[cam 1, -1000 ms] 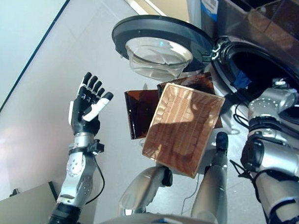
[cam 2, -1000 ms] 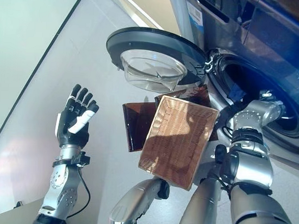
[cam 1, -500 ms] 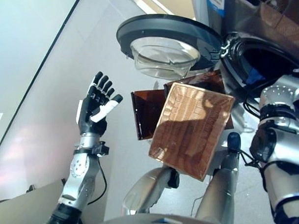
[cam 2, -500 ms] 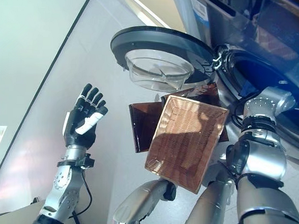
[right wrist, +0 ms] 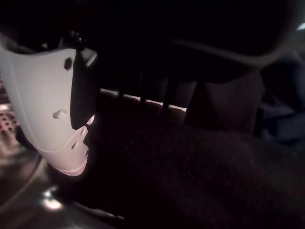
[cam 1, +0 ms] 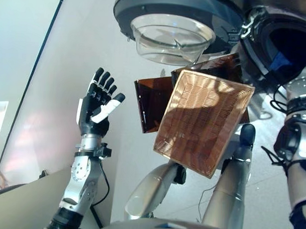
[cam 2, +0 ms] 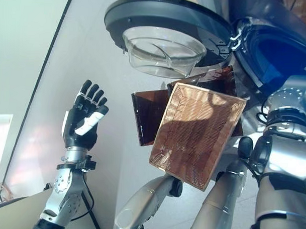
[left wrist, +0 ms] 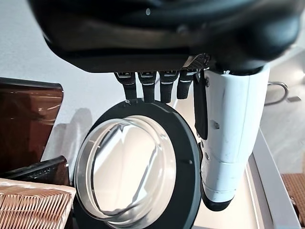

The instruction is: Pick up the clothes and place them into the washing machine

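Observation:
The washing machine's drum opening (cam 1: pixel 289 41) is at the upper right, with its round glass door (cam 1: pixel 176 25) swung open to the left. A blue cloth (cam 1: pixel 279 61) lies inside the drum. My right arm reaches into the drum, and my right hand (right wrist: pixel 52 109) shows only in its wrist view, right over dark cloth (right wrist: pixel 200 181). My left hand (cam 1: pixel 98 110) is raised at the left, open and empty, well apart from the machine. A woven wicker basket (cam 1: pixel 205 121) sits tilted below the door, with no clothes showing in it.
Brown see-through boxes (cam 1: pixel 150 107) stand behind the basket, under the door. A pale surface's corner (cam 1: pixel 24 205) is at the lower left. Grey floor (cam 1: pixel 69 56) stretches left of the machine, bounded by a dark line along a light wall.
The whole picture has shifted, so the camera moved; door and basket now look closer. My left hand stays raised and open. My right arm remains in the drum.

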